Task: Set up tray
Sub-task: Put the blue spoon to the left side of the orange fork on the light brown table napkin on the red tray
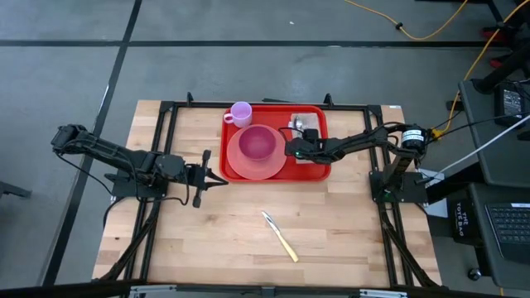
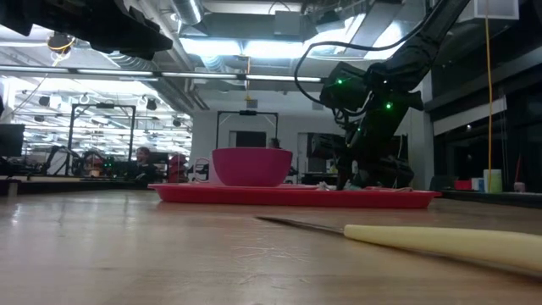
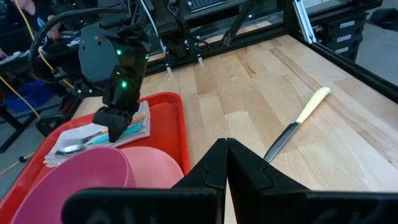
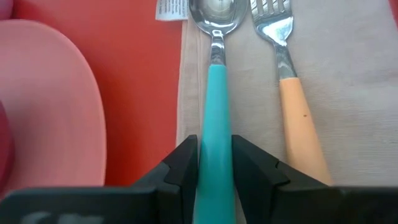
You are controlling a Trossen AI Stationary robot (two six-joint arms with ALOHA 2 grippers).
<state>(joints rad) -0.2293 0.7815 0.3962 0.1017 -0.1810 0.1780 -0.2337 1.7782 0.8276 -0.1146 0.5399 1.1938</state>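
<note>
On the far middle of the wooden table [image 1: 331, 223], toward 12 o'clock in the high view, sits the red tray [image 1: 319, 172], carrying a pink plate [image 1: 240, 170] with a pink bowl [image 1: 258, 143] on it, a lilac cup [image 1: 241, 113] at the tray's 11 o'clock corner, and a folded napkin [image 1: 308, 118] on the 3 o'clock side. Over that napkin the right gripper [image 4: 215, 163] has the teal handle of a spoon [image 4: 214, 37] between its 2 parted fingers, not yet gripped, and a fork [image 4: 292, 87] with an orange handle lies just beside it; both handles are cut off by the right wrist picture's edge. At 9 o'clock from the tray, the left gripper [image 3: 227, 163] hovers over bare wood with its fingers pressed together. A knife [image 1: 280, 236] with a pale yellow handle lies alone toward 6 o'clock, well apart from the tray. From the low view the spoon and fork are hidden behind the tray rim, and the background figures are too blurred to make out.
</note>
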